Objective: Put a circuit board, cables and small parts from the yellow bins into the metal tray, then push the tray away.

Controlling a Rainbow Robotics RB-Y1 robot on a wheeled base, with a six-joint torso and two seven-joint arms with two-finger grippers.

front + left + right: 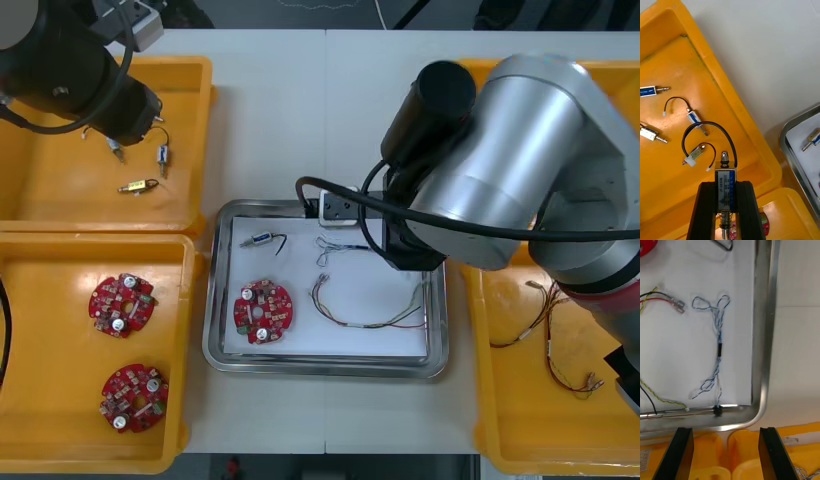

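The left gripper is clamped on a small metal part, whose black cable loops above the far-left yellow bin. It is best lifted clear of the rim, then carried toward four o'clock in the front view to the metal tray and set down on bare white near the circuit board. The right gripper hangs over the tray's corner, fingers apart.

White inside, the metal tray holds a red circuit board, a blue-white cable, a red-yellow cable and a small metal part.
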